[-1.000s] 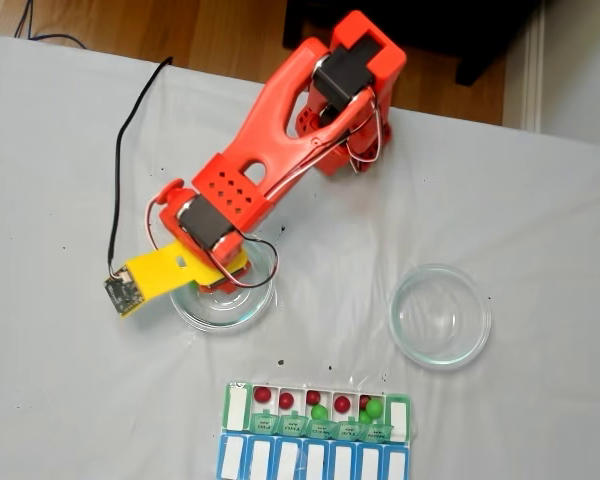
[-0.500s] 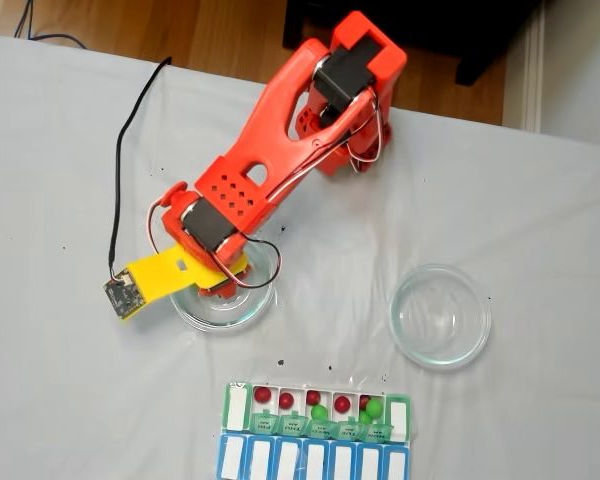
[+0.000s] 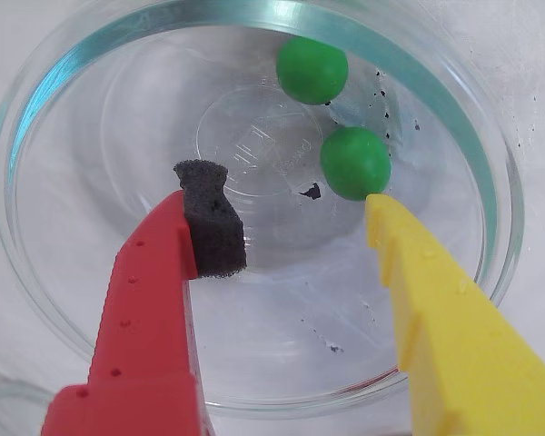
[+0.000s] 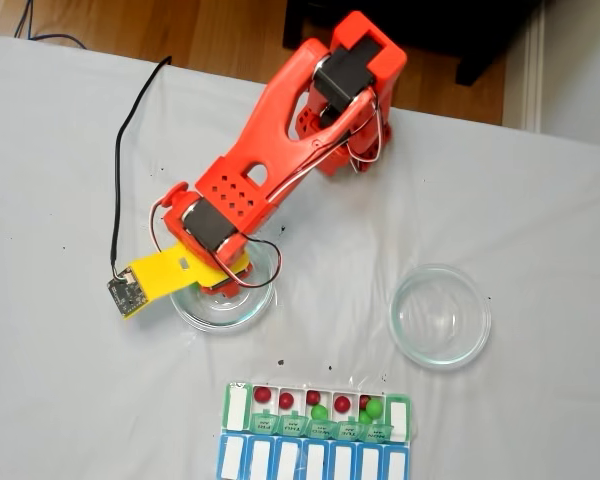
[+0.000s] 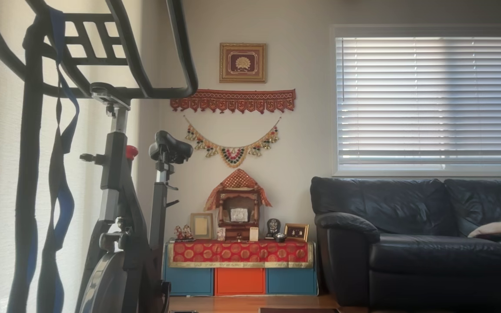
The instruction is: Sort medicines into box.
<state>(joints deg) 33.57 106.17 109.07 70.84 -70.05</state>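
My jaws (image 3: 286, 213) are open and empty inside the glass dish (image 3: 64, 300). 2 green balls lie ahead; the nearer green ball (image 3: 355, 163) sits just past my yellow finger (image 3: 436, 309).

The orange arm (image 4: 280, 140) reaches down over the left glass dish (image 4: 223, 300) (the right dish (image 4: 441, 316) sits well apart). Red and green medicines (image 4: 320, 405) lie in the green-lidded box (image 4: 236, 407).
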